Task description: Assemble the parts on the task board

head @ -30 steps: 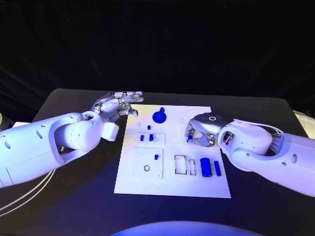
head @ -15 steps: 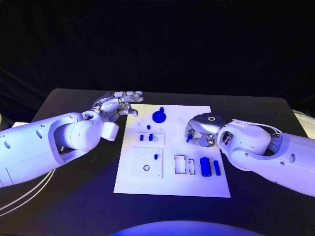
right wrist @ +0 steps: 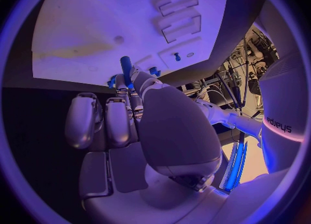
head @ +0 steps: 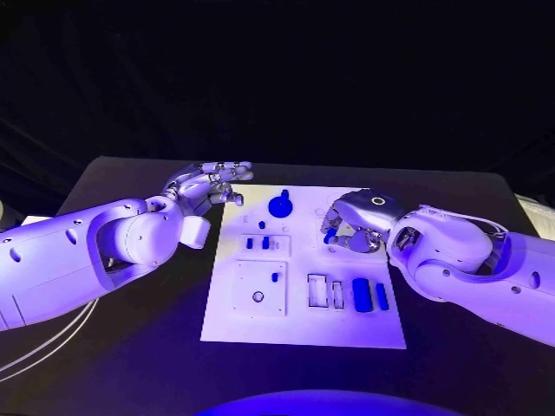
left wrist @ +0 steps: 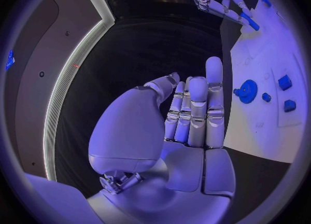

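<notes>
Blue peg [right wrist: 126, 68] pinched in right hand [head: 356, 222] above task board [head: 305, 322] on surface. Left hand [head: 206, 183] released, fingers straight, beside board's far corner. Peg's lower end hidden.

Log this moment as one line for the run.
right hand: holds blue peg over task board | left hand: open, beside board

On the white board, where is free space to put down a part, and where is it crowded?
Free: the task board's near strip, below the square plate and blue cylinders. Crowded: the middle, around the gear, small blocks and right hand.
</notes>
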Tool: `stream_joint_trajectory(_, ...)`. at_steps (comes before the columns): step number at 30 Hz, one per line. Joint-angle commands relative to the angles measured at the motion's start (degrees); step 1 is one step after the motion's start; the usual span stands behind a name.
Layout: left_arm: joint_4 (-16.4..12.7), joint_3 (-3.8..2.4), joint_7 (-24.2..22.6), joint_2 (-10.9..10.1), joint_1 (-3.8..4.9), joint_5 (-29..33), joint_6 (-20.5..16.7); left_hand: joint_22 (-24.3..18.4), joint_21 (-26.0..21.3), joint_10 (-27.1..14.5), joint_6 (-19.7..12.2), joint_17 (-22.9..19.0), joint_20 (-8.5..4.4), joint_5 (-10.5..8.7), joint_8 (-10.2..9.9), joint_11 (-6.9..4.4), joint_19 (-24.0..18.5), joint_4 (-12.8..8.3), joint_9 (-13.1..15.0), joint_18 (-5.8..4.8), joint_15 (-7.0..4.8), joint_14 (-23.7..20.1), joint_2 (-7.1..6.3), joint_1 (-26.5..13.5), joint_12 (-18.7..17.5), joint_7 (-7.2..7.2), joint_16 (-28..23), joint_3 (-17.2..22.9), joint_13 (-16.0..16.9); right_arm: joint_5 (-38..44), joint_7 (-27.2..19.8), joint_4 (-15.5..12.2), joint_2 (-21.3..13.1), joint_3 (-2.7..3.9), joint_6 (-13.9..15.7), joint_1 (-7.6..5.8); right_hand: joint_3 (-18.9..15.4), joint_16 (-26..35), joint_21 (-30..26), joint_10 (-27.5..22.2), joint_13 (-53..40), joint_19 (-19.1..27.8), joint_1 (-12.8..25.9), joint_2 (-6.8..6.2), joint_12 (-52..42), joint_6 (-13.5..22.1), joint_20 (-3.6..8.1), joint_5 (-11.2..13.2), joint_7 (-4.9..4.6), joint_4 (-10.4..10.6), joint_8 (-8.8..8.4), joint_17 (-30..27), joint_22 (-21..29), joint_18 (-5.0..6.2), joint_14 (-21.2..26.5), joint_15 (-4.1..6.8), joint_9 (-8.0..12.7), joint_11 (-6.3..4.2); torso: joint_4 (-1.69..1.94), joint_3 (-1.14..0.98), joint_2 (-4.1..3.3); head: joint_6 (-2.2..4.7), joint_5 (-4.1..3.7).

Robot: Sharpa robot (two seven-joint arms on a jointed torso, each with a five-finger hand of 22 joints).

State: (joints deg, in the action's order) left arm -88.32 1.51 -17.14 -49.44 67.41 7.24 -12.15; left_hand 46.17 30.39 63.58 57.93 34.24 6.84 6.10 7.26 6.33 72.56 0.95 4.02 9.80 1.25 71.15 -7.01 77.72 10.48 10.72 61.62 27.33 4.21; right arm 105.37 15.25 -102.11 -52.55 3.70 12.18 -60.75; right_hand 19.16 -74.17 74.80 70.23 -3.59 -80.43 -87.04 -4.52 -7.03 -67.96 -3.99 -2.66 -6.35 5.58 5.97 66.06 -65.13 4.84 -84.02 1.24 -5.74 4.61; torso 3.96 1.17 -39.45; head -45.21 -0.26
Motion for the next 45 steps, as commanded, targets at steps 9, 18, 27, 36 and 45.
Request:
stream_joint_trajectory(9, 0.0, -0.01, -0.3, 0.4, -0.02, 0.1, 1.1, 0.0, -0.4, -0.4, -0.5, -0.1, -0.14, 0.11, 0.4, 0.14, -0.4, 0.0, 0.0, 0.54, 0.05, -0.4, 0.52, -0.1, 0.2, 0.07, -0.3, -0.3, -0.1, -3.2, -2.2, -4.9, 4.0, 0.00, 2.5, 0.55, 1.6, -0.3, 0.4, 2.4, -0.3, -0.4, -1.1, 0.78, 0.8, -0.2, -0.13, -0.1, -0.20, -1.0, -0.24, 0.1, -0.1, 0.07, -2.6, 0.51, 0.0, -1.88, 0.18, 0.12, 0.01, -0.43, 0.93)
stream_joint_trajectory(18, 0.0, -0.01, -0.4, 0.5, -0.02, 0.1, 1.1, 0.0, -0.4, -0.4, -0.5, -0.1, -0.14, 0.11, 0.4, 0.14, -0.4, 0.0, 0.0, 0.54, 0.05, -0.4, 0.52, -0.1, 0.2, 0.07, -0.3, -0.3, -0.1, -2.0, -4.1, -2.8, 10.6, -1.39, 1.3, 3.36, 2.4, -0.4, 0.3, 2.3, -0.3, -0.3, -1.0, 0.71, 1.3, 0.0, -0.20, -0.2, -0.40, -1.6, -0.62, 0.1, 0.1, 0.11, -2.5, 0.39, -0.1, -1.71, 0.18, 0.18, -0.08, -0.53, 1.53)
stream_joint_trajectory(27, -0.2, -0.01, -0.3, 0.4, -0.02, 0.1, 1.1, -0.1, -0.4, -0.5, -0.5, -0.1, -0.12, 0.12, 0.5, 0.13, -0.4, 0.0, 0.0, 0.55, 0.06, -0.5, 0.63, -0.1, 0.3, 0.07, -0.3, -0.3, -0.1, -1.8, -5.4, 0.5, 14.2, -2.31, -0.3, 5.66, 2.9, -0.4, 0.3, 2.3, -0.3, -0.3, -0.9, 0.67, 1.7, 0.2, -0.26, -0.2, -0.52, -1.9, -0.84, 0.0, 0.1, 0.12, -2.5, 0.31, -0.1, -1.61, 0.07, 0.12, -0.09, -0.90, 2.09)
stream_joint_trajectory(36, -0.2, -0.01, -0.3, 0.4, -0.02, 0.1, 1.1, -0.1, -0.4, -0.5, -0.5, -0.1, -0.12, 0.12, 0.5, 0.13, -0.4, 0.0, 0.0, 0.55, 0.06, -0.5, 0.63, -0.1, 0.3, 0.07, -0.3, -0.3, -0.1, -1.5, -5.2, 1.7, 14.8, -2.50, -2.4, 6.05, 2.9, -0.4, 0.3, 2.3, -0.3, -0.3, -0.9, 0.67, 1.7, 0.2, -0.26, -0.2, -0.53, -1.9, -0.86, 0.0, 0.1, 0.12, -2.5, 0.30, -0.1, -1.60, 0.01, 0.01, -0.07, -1.08, 2.22)
stream_joint_trajectory(45, -0.2, -0.01, -0.3, 0.3, -0.02, 0.1, 1.2, -0.1, -0.4, -0.5, -0.5, -0.1, -0.12, 0.12, 0.5, 0.13, -0.4, 0.0, 0.0, 0.55, 0.06, -0.5, 0.63, -0.1, 0.3, 0.07, -0.3, -0.3, -0.1, -0.7, -4.4, 1.8, 14.7, -2.53, -4.5, 6.09, 3.0, -0.4, 0.3, 2.3, -0.3, -0.2, -0.8, 0.68, 1.7, 0.1, -0.27, -0.2, -0.56, -1.9, -0.89, 0.1, 0.1, 0.13, -2.5, 0.28, -0.1, -1.57, 0.01, 0.02, -0.06, -1.17, 2.17)
